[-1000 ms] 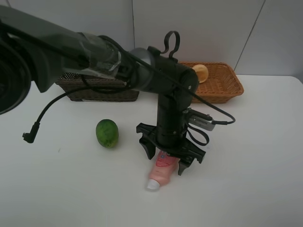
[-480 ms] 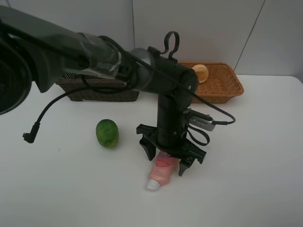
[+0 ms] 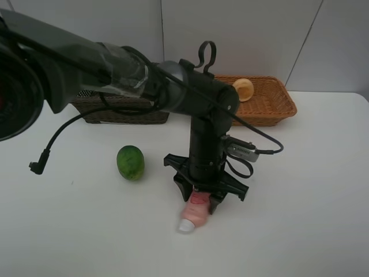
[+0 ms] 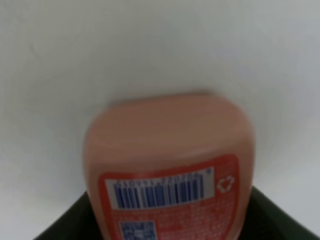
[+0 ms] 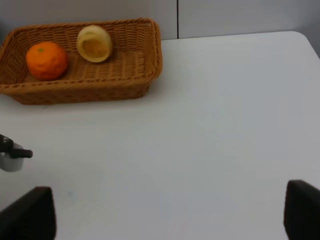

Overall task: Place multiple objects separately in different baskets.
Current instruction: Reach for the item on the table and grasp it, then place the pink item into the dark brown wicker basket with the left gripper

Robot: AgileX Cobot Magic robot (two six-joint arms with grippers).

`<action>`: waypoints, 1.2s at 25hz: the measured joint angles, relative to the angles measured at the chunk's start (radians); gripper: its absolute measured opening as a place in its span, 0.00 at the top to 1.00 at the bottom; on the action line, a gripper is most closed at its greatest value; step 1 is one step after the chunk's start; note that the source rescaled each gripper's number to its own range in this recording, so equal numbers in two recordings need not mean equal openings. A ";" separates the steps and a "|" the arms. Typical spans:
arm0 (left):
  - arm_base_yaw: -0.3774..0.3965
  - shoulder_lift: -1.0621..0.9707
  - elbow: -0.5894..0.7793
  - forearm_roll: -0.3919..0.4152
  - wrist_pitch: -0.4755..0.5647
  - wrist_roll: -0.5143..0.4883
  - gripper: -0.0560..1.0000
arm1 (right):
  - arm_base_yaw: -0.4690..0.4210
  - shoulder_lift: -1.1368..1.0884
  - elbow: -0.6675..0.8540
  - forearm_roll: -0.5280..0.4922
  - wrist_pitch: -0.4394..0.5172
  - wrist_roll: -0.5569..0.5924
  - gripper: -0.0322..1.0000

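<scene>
The pink white-capped squeeze bottle (image 3: 194, 216) lies on the white table, cap toward the front edge. My left gripper (image 3: 200, 199) points straight down over it, and its fingers have closed against the bottle's sides. The left wrist view is filled by the bottle's barcode end (image 4: 170, 165). The green oval fruit (image 3: 130, 163) lies to the left. The light tan basket (image 3: 277, 104) at the back right holds the orange (image 5: 46, 60) and the peach-like fruit (image 5: 94, 43). The dark brown basket (image 3: 124, 114) stands behind the left arm. My right gripper (image 5: 165, 215) is open and empty.
A loose black cable with a plug (image 3: 34, 167) hangs over the table's left side. A grey cable connector (image 3: 245, 151) sticks out of the left wrist. The mauve cup and the dark bottle are out of view.
My left gripper's fingers, wide apart around the bottle before, have come down slightly and closed onto the pink bottle. The bottle and green fruit have stayed in place.
</scene>
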 joint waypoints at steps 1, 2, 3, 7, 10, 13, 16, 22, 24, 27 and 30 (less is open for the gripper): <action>0.000 0.000 0.000 0.001 0.000 -0.004 0.29 | 0.000 0.000 0.000 0.000 0.000 0.000 0.03; 0.000 0.000 0.000 0.004 0.000 -0.013 0.29 | 0.000 0.000 0.000 0.000 0.000 0.000 0.03; 0.000 0.000 0.000 0.006 0.000 -0.020 0.29 | 0.000 0.000 0.000 0.000 0.000 0.000 0.03; 0.001 0.000 0.000 0.020 0.000 -0.029 0.29 | 0.000 0.000 0.000 0.000 0.000 0.000 0.03; 0.001 0.000 0.000 0.022 0.000 -0.029 0.29 | 0.000 0.000 0.000 0.000 0.000 0.000 0.03; 0.001 0.000 0.000 0.023 0.000 -0.029 0.29 | 0.000 0.000 0.000 0.000 0.000 0.000 0.03; 0.001 0.000 0.000 0.023 0.000 -0.029 0.29 | 0.000 0.000 0.000 0.000 0.000 0.000 0.03; 0.001 -0.001 -0.019 0.027 0.005 -0.029 0.29 | 0.000 0.000 0.000 0.000 0.000 0.000 0.03; 0.001 0.002 -0.054 0.029 0.022 -0.029 0.29 | 0.000 0.000 0.000 0.000 0.000 0.000 0.03; 0.002 0.004 -0.122 0.031 0.064 -0.029 0.29 | 0.000 0.000 0.000 0.000 0.000 0.000 0.03; 0.002 0.004 -0.192 0.034 0.103 -0.029 0.29 | 0.000 0.000 0.000 0.000 0.000 0.000 0.03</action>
